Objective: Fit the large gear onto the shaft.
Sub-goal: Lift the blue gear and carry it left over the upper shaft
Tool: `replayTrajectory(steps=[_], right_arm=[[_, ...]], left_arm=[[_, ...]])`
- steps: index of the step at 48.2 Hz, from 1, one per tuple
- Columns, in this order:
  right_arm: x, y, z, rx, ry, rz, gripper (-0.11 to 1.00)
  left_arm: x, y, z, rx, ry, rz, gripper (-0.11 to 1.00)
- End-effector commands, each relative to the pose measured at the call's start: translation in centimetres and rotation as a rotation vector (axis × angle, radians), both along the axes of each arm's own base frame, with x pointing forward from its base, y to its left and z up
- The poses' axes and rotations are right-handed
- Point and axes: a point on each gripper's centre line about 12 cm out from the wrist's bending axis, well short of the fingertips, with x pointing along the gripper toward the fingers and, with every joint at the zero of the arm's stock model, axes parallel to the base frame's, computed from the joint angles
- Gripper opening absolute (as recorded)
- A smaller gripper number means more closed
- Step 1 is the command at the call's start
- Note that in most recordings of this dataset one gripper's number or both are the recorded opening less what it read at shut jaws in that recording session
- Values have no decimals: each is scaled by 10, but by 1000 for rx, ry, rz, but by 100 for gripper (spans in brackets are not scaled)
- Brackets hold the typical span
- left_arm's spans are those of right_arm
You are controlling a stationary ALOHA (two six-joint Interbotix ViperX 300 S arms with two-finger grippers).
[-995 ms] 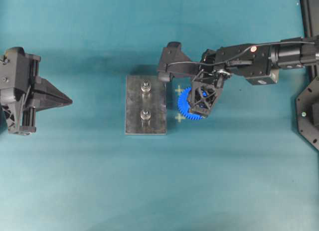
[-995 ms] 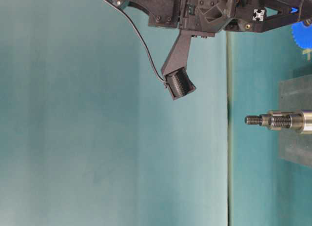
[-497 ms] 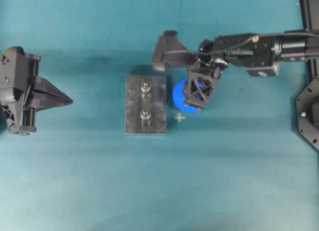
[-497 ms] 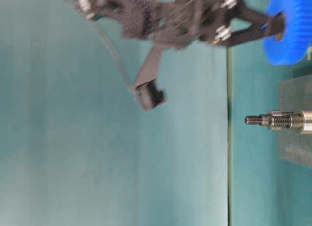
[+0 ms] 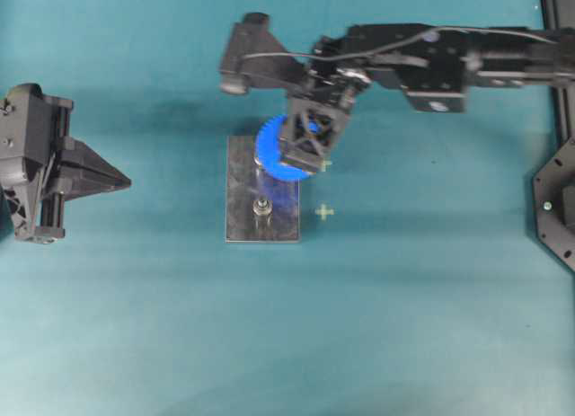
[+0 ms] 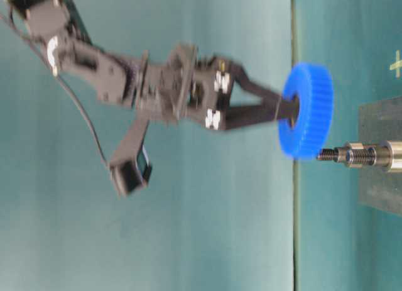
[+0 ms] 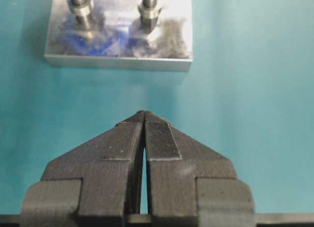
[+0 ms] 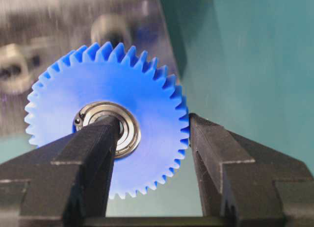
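Observation:
The large gear, bright blue with a silver bearing ring, hangs over the far end of the dark grey plate. It covers the far shaft there. The near shaft stands bare. My right gripper is shut on the gear, with one finger in the centre hole and the other against the outer teeth. In the table-level view the gear floats level with a shaft tip; I cannot tell whether they touch. My left gripper rests shut and empty, left of the plate.
Two small yellow crosses are marked on the teal table just right of the plate. Black equipment stands at the right edge. The right arm's wrist camera juts out beyond the plate's far end.
The right arm has lifted the gear from the table beside the plate's right edge and carried it left, over the far shaft. The left arm has not moved.

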Motion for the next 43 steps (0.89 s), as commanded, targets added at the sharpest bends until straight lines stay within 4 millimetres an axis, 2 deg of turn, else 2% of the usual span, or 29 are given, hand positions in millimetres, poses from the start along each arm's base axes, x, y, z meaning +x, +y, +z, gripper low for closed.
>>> replayTrajectory(steps=[1, 14, 23, 43], right_arm=[[12, -3, 16, -11, -47, 8, 49], [30, -7, 14, -20, -21, 50, 49], [30, -10, 8, -7, 40, 54, 49], [32, -13, 12, -10, 28, 49, 49]], left_arm=[[2, 0, 5, 0, -18, 0, 0], [2, 0, 6, -1, -25, 1, 0], [2, 0, 5, -1, -21, 0, 0], [0, 0, 2, -2, -15, 2, 0]])
